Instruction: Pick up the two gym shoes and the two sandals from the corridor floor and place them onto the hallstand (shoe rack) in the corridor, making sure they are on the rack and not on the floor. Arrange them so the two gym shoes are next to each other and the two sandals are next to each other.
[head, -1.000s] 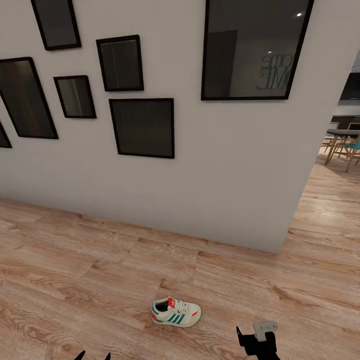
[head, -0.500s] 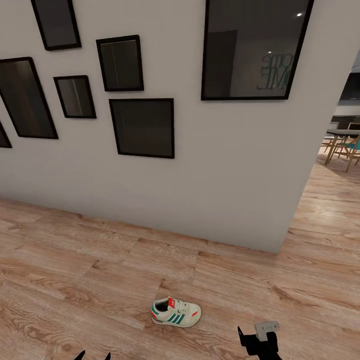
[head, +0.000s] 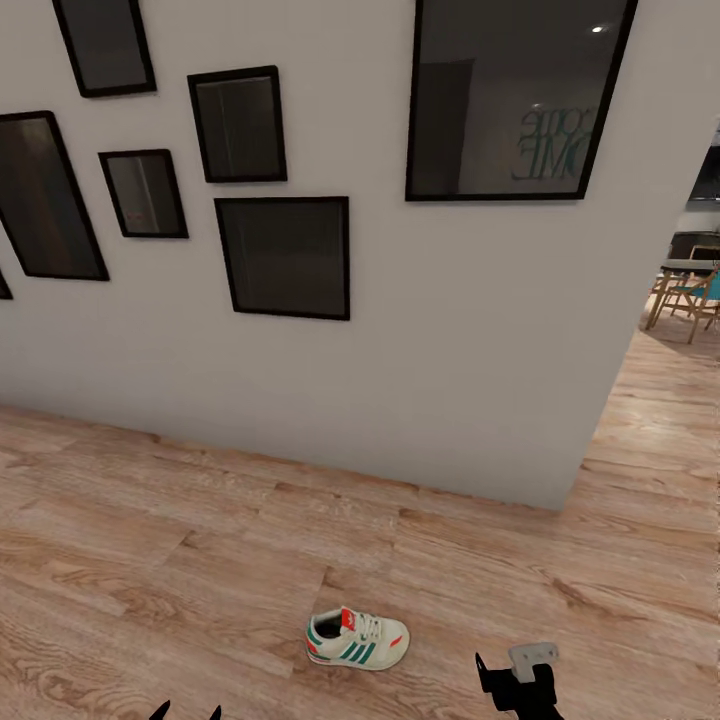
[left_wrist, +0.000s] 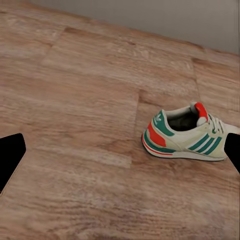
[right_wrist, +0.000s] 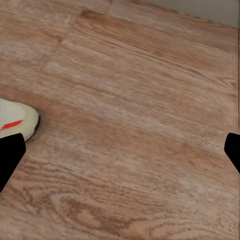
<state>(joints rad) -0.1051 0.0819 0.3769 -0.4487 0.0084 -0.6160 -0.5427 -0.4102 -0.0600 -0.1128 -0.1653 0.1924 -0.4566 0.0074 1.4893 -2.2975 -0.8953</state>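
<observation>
Grippers first: left gripper (head: 186, 712) shows just two dark fingertips at the near edge of the head view, spread wide in its wrist view w/ nothing between them. Right gripper (head: 517, 678) sits low at near right; its wrist view also has the tips far apart over bare floor, empty.

Progress, judged from what's visible: early or mid-task. One shoe (head: 357, 640) lies on its sole on the floor (head: 200, 560), so it's not racked yet. Other shoe, sandals & rack aren't visible from here, so can't say whether any are done.

Shoe vs grippers: it's between the two, a bit farther out, nearer the right one, touching neither. Wall (head: 450, 350) w/ dark frames is well beyond it.
</observation>
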